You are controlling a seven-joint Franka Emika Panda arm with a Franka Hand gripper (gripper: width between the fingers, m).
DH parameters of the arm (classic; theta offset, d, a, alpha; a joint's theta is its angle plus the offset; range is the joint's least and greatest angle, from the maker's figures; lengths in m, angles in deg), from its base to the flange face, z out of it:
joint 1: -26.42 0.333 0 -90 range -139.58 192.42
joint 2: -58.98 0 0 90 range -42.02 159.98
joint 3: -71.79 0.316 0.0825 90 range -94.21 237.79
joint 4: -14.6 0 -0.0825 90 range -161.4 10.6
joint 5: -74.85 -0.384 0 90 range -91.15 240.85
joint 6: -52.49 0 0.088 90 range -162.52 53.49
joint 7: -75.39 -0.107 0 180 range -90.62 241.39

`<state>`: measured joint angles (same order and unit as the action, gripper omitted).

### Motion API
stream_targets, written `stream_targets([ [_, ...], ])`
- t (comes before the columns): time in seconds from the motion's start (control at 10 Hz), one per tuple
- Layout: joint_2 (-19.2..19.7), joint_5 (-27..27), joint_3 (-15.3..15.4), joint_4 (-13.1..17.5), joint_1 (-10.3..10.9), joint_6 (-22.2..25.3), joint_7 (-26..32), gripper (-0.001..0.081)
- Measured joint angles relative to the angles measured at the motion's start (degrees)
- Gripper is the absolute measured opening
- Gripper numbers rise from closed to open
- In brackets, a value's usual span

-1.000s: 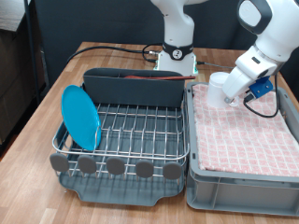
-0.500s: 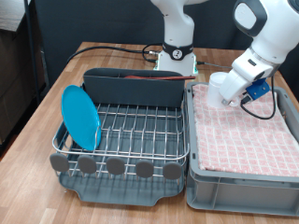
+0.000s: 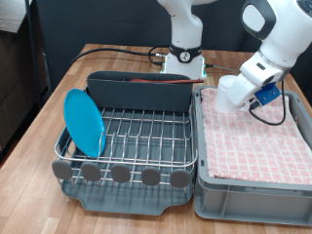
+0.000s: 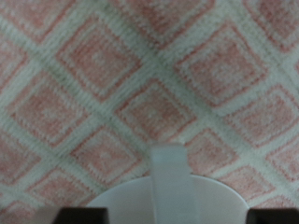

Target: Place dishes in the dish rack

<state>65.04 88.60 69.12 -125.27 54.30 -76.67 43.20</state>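
My gripper [image 3: 240,90] is closing on the small white mug [image 3: 229,95], which rests at the far left end of the grey bin, on the pink checked cloth. In the wrist view the mug [image 4: 166,191] and its handle sit between my dark fingertips [image 4: 80,216], with the cloth behind. The light-blue plate [image 3: 84,122] stands upright in the left side of the dish rack [image 3: 136,132]. The wooden spoon does not show clearly in either view.
The grey bin lined with pink checked cloth [image 3: 255,146] stands right of the rack. The rack's tall grey back compartment [image 3: 141,90] has a red utensil lying along it. The robot's base [image 3: 182,60] is behind. The wooden table [image 3: 39,127] lies around them.
My gripper has hardly moved, but has partly closed around the white mug. The plate and rack have not moved.
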Motion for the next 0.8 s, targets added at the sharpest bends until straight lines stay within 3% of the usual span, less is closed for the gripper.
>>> stream_targets([
  [0.1,0.00,0.00,-0.09,0.00,0.00,0.00,0.00,0.0199],
  [0.2,0.00,0.00,-0.17,0.00,0.00,0.00,0.00,0.0199],
  [0.3,0.00,-0.04,-0.24,0.02,0.00,0.00,0.00,0.0071],
  [0.8,-1.39,-0.27,-0.60,2.33,0.00,3.85,-0.04,0.0072],
])
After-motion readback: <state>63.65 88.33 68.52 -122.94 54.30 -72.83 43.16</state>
